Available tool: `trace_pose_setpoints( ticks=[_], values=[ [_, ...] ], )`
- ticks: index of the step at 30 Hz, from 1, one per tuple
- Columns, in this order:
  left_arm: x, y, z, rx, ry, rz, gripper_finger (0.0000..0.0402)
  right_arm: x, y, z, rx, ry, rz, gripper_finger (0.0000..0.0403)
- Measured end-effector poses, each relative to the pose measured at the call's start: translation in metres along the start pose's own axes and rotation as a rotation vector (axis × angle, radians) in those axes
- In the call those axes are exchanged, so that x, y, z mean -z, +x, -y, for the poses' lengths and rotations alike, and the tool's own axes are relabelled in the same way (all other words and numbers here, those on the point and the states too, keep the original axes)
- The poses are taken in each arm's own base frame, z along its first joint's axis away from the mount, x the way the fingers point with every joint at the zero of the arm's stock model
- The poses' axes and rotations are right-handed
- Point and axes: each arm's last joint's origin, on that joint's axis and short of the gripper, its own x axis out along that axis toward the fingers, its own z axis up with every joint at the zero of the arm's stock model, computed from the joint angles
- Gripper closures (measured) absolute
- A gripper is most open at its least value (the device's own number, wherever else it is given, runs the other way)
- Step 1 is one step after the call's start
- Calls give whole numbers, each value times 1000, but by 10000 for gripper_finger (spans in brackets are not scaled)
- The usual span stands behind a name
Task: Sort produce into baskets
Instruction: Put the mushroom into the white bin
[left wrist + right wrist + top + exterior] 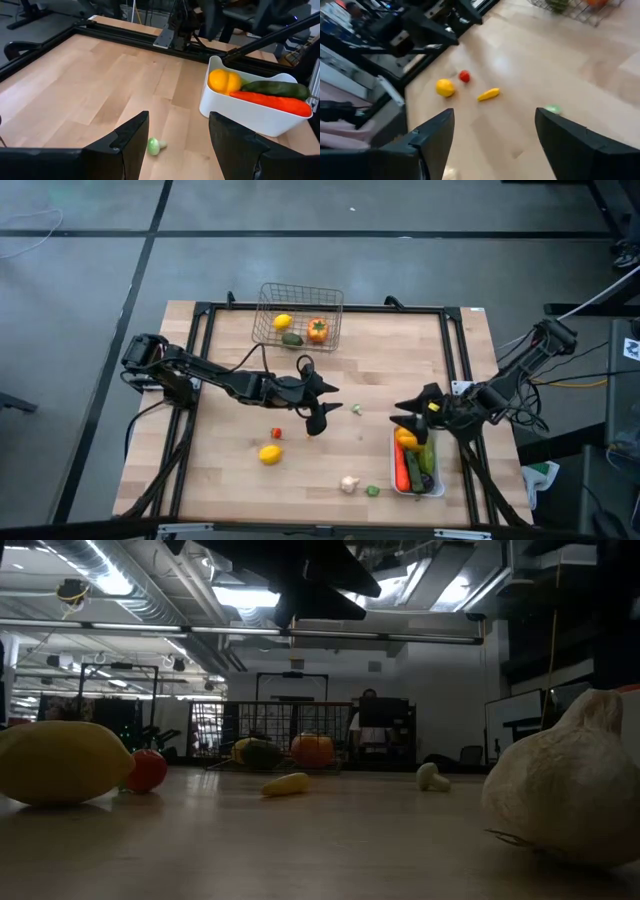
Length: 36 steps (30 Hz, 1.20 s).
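From overhead, my left gripper hangs over the middle of the wooden table, fingers apart and holding nothing. My right gripper hangs just beside the white tray, on the side toward the table's middle, fingers also apart and empty.

The overhead camera alone shows both containers together. The wire basket sits at the far edge of the table and holds a lemon, a dark green piece and an orange pepper. The white tray sits near the table's right edge, well apart from the wire basket, and holds a yellow pepper, an orange carrot, a green cucumber and a dark purple piece at its near end.

My left wrist camera shows the tray's side wall, where the pepper, carrot and cucumber lie packed together. It also shows a small green and white piece on the wood between my fingers.

Loose on the table: a second lemon, a small red piece, a white garlic and a small green piece.

The table-level camera shows a small yellow piece lying in front of the basket. Overhead, my left arm hides it.
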Motion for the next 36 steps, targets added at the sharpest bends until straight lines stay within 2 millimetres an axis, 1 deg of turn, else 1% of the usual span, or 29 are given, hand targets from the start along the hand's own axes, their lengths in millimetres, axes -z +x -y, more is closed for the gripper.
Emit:
trace_pose_setpoints(
  ticks=[9,14,20,26,29,36],
  values=[
    [-2,2,-5,-15,-9,3,199,-11,24,10,84,-153,-34,127],
    [-2,3,-9,-24,-7,3,199,-12,46,13,94,-245,-80,127],
    [-1,3,-10,-31,29,-17,199,-12,76,18,85,-363,-150,127],
    [4,2,-11,-44,59,-66,199,-9,103,34,144,-434,-242,127],
    [5,2,-11,-46,66,-76,199,-7,116,40,155,-499,-266,127],
    [7,2,-12,-50,72,-92,199,0,139,55,211,-574,-311,127]
  ],
)
